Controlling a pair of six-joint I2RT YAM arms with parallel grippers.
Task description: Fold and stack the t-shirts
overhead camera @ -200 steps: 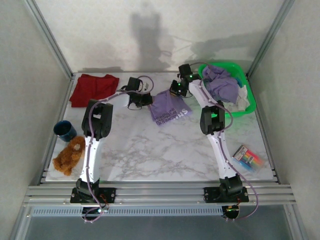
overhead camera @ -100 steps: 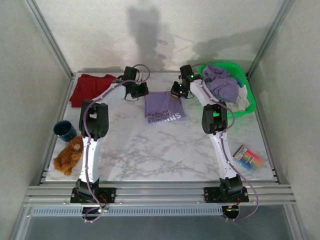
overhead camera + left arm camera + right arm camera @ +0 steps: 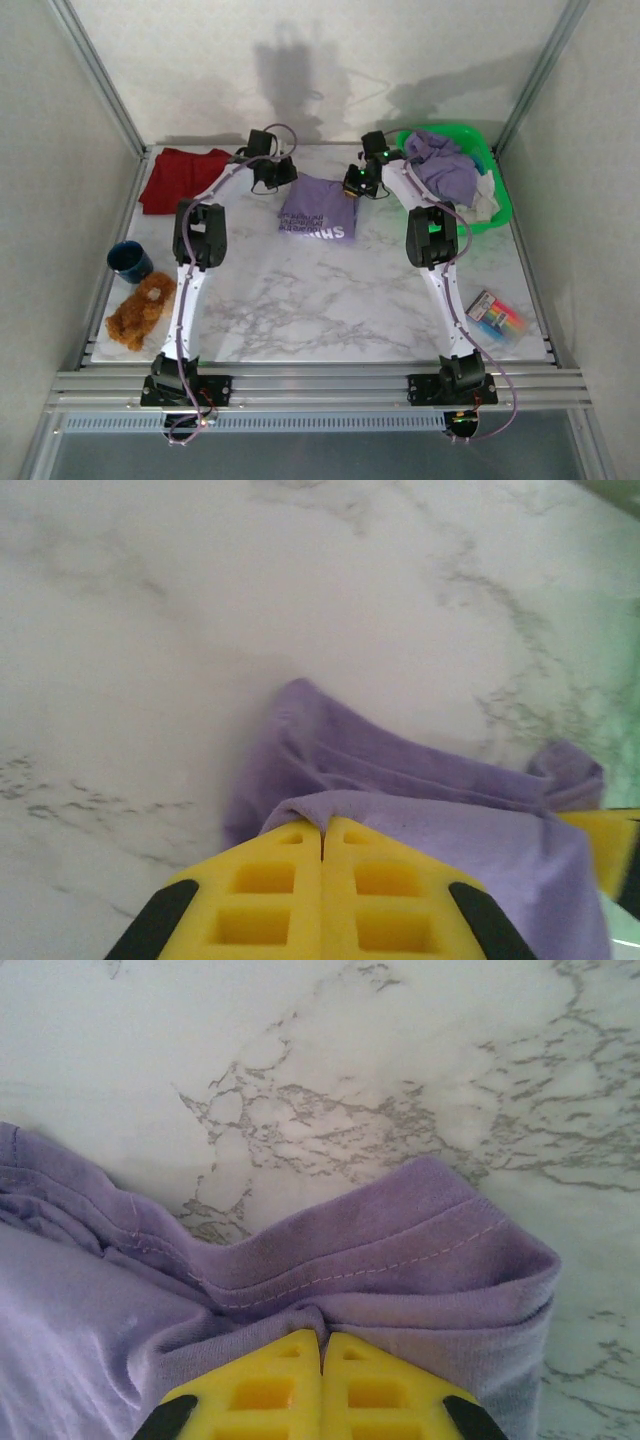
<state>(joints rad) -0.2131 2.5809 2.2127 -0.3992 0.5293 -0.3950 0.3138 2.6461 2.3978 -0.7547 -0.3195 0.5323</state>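
We find left gripper (image 3: 322, 830) and right gripper (image 3: 322, 1340) clenched on a purple tee (image 3: 318, 208), mid-fold; red tee (image 3: 180, 177) lies far left; other tees (image 3: 445, 165) sit crumpled in basket (image 3: 497, 213).

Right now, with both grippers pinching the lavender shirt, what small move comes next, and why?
Probably lift both slightly and draw the far edge a little back and to the right, straightening the lavender shirt on the table. The left gripper and right gripper are each shut on a far corner, and the cloth lies fairly flat on the table.
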